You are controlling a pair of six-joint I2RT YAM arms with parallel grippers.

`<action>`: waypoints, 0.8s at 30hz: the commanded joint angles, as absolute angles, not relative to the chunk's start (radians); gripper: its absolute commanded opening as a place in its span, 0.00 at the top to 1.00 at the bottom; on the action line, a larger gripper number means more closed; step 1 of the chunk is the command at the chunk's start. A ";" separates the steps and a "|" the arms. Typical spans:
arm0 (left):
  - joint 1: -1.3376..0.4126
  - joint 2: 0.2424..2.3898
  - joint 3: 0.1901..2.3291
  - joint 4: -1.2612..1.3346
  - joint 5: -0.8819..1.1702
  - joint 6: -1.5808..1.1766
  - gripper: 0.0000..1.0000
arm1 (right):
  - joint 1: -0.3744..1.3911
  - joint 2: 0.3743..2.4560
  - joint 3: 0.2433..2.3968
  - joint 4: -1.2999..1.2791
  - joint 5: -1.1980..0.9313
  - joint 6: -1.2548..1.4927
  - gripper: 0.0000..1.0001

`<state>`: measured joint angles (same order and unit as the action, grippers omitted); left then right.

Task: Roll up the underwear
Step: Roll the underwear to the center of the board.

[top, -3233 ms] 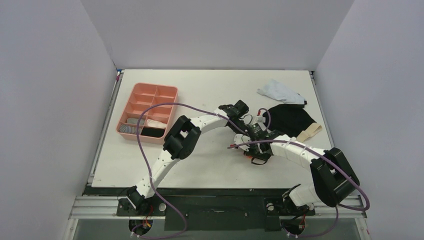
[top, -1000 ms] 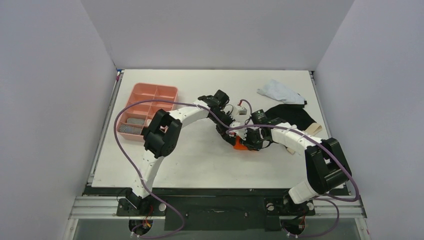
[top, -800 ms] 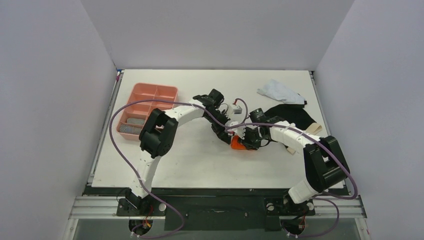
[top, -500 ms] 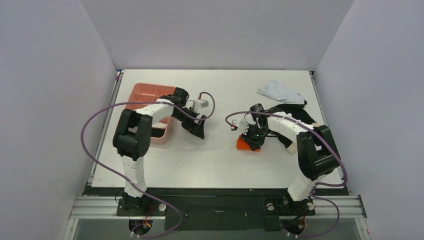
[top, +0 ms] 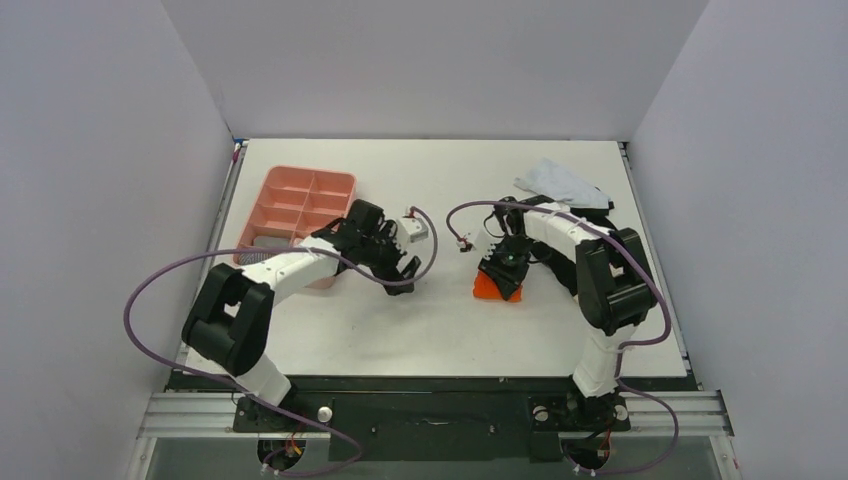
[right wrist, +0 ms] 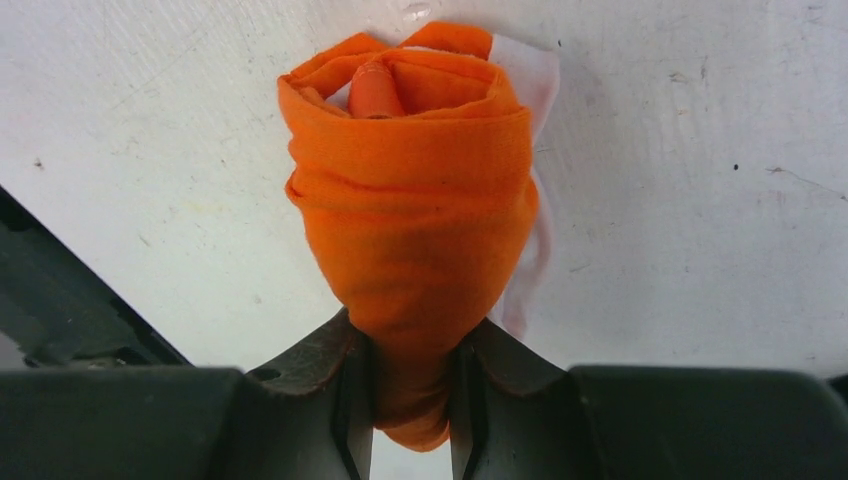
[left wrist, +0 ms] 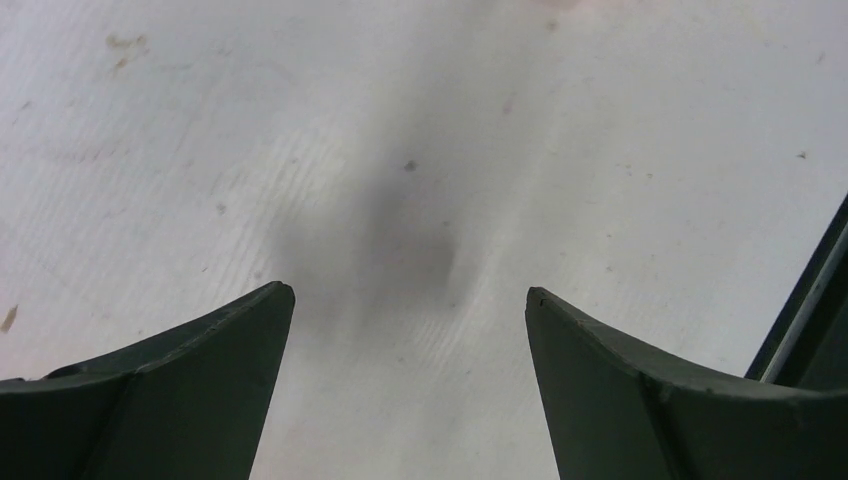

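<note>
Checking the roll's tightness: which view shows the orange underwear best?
Right wrist: the orange underwear is close up, rolled, one end pinched in the right hand. Top external shows a small orange patch; left wrist, nothing.

The desk (top: 430,330) is a white, flat top, scuffed and speckled with small dark marks up close. On its far left part lies a pink tray (top: 268,192), divided into compartments. Right of the middle the orange underwear (top: 495,288) rests on the surface as a loose roll, a bit of white cloth showing along one side. Just beyond it, mostly hidden, lies the black underwear (top: 560,262). Near the far right corner a pale cloth (top: 560,185) lies crumpled, well apart from the tray.
</note>
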<state>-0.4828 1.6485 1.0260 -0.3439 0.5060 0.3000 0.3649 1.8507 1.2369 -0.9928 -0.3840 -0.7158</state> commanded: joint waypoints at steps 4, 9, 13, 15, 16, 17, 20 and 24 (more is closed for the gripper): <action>-0.745 1.546 0.965 -0.146 0.323 0.460 0.13 | 0.338 2.047 1.288 -1.214 -0.388 -0.753 1.00; -0.882 1.600 0.987 -0.093 0.257 0.484 0.11 | 0.338 2.108 1.344 -1.253 -0.449 -0.776 1.00; -0.971 1.647 1.001 -0.021 0.169 0.505 0.09 | 0.337 2.135 1.355 -1.253 -0.469 -0.777 1.00; -1.008 1.672 1.017 0.023 0.149 0.520 0.07 | 0.334 2.144 1.357 -1.244 -0.474 -0.773 1.00; -1.018 1.689 1.022 0.033 0.141 0.526 0.07 | 0.333 2.147 1.357 -1.240 -0.475 -0.766 1.00; -1.037 1.698 1.032 0.047 0.126 0.529 0.06 | 0.332 2.151 1.357 -1.230 -0.475 -0.761 1.00; -1.070 1.740 1.057 0.058 0.113 0.530 0.06 | 0.329 2.155 1.356 -1.210 -0.481 -0.736 1.00; -1.097 1.775 1.089 0.063 0.102 0.518 0.06 | 0.328 2.163 1.352 -1.186 -0.480 -0.708 1.00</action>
